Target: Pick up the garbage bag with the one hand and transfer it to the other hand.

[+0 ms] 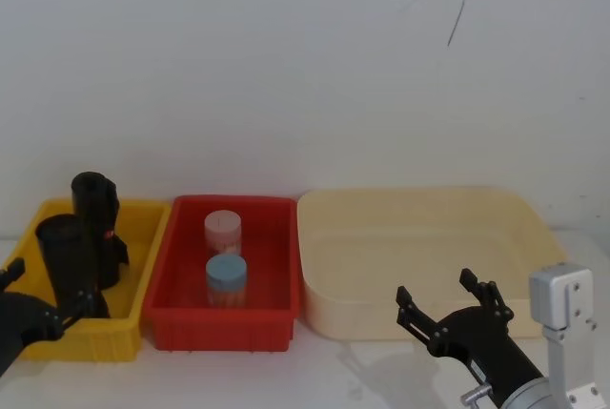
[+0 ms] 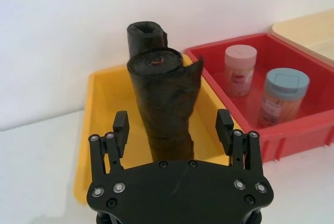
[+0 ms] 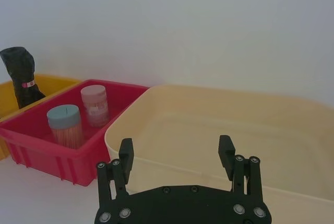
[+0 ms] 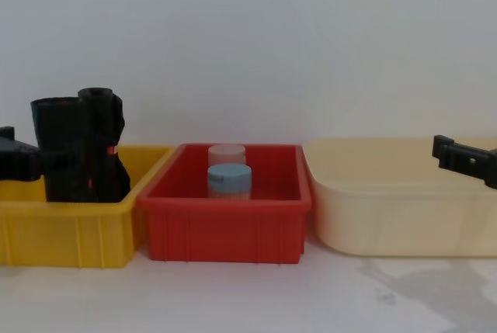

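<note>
While the garbage bag point(image 2: 167, 109) stands upright in the yellow bin, we should centre the left gripper point(image 2: 173, 117), fingers spread either side, before closing; the right gripper point(image 3: 176, 145), fingers apart, hovers before the cream tub point(image 3: 235, 92).

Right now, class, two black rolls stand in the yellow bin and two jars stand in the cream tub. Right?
One slip: the head view shows the pink-lidded jar and the blue-lidded jar in the red bin, not the cream tub. The rear black roll and the front black roll do stand in the yellow bin.
</note>
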Available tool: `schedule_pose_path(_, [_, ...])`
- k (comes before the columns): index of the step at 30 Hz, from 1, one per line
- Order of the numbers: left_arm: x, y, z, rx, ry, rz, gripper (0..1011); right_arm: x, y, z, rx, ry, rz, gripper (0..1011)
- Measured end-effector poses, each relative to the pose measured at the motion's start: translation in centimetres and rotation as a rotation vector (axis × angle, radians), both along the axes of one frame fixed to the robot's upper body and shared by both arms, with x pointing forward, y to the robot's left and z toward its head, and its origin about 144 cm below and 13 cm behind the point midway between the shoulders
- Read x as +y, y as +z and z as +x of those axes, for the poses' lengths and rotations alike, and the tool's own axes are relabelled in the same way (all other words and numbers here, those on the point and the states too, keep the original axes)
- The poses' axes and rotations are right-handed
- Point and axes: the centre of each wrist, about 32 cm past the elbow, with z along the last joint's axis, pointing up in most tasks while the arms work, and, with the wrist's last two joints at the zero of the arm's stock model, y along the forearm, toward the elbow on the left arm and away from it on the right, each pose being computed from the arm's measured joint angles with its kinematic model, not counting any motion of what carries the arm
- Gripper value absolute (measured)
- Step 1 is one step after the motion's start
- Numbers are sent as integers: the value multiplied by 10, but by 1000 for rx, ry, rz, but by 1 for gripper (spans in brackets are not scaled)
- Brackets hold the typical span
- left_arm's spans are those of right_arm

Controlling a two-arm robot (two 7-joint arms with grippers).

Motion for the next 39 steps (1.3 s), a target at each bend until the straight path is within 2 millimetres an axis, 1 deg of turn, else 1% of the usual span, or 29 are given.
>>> schedule_pose_path(20, [-1, 4, 37, -7, 20, 26, 1000, 0, 0, 0, 0, 0, 0, 1000])
schedule_pose_path(26, [-3, 4, 44, -4, 17, 25, 993, 0, 0, 0, 0, 0, 0, 1001])
schedule_pose_path(27, [-3, 4, 44, -4, 17, 25, 962, 0, 0, 0, 0, 0, 0, 1001])
schedule_pose_path(29, [-3, 4, 46, -3, 16, 25, 937, 0, 0, 0, 0, 0, 0, 1000])
schedule_pose_path(33, [-4, 5, 49, -2, 15, 25, 850, 0, 0, 0, 0, 0, 0, 1001])
schedule_pose_path(36, [-4, 5, 51, -1, 14, 25, 743, 0, 0, 0, 0, 0, 0, 1000])
schedule_pose_path(39, [-4, 5, 52, 0, 13, 25, 669, 0, 0, 0, 0, 0, 0, 1001])
